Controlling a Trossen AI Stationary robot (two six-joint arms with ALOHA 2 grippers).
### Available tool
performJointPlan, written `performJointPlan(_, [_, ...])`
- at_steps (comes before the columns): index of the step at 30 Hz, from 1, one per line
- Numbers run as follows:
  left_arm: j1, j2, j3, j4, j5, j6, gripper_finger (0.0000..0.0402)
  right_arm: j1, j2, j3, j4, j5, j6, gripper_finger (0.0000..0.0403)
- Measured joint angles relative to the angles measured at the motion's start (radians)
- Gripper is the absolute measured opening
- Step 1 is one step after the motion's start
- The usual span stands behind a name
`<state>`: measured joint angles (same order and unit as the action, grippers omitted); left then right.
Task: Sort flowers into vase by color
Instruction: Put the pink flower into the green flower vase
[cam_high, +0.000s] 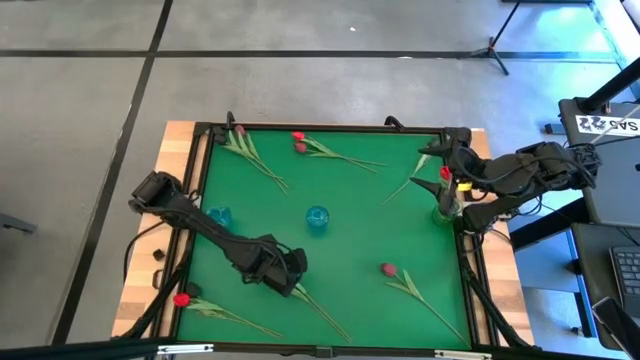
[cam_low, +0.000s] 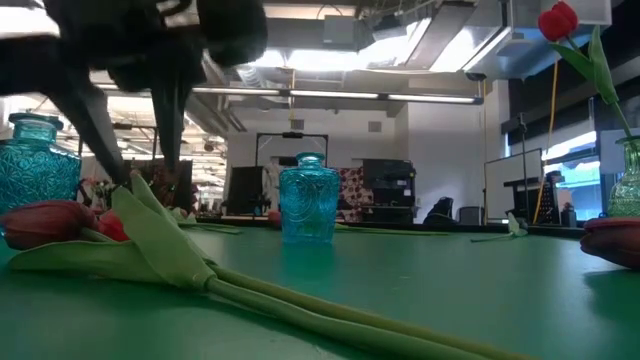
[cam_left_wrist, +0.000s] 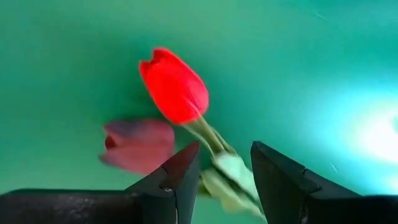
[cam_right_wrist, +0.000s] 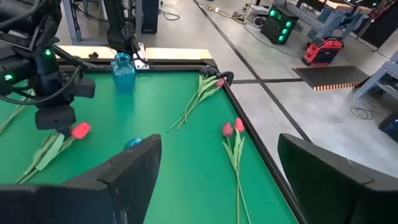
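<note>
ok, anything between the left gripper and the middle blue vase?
Nothing. In the high view, the stretch from the left gripper to the blue vase is bare green mat.
</note>
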<state>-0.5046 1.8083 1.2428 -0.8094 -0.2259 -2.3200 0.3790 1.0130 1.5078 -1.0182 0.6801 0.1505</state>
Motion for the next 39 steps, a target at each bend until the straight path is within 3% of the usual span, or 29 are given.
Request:
performJointPlan(14, [0.017,0.108,-0.017,0.131,0.029,-0.032,0.0139,0.0,-0.001,0.0,-0.039,-0.018,0.021,0.0321])
performJointPlan(24, [0.077,0.139,-0.013,0.161,0.053,-0.03,0.0106,0.0,-0.003,0.0,-0.039,-0.019,-0.001,0.0321])
performJointPlan(32, [0.171,0.145,-0.018,0.277,-0.109,0.11,0.0059,0.0,-0.002,0.0,-0.039,-0.019,-0.006,0.0321])
performJointPlan(39, [0.243,0.143,0.046,0.33,-0.147,0.326,0.0039,0.0,0.02,0.0,-0.034,-0.062,0.032,0.0321])
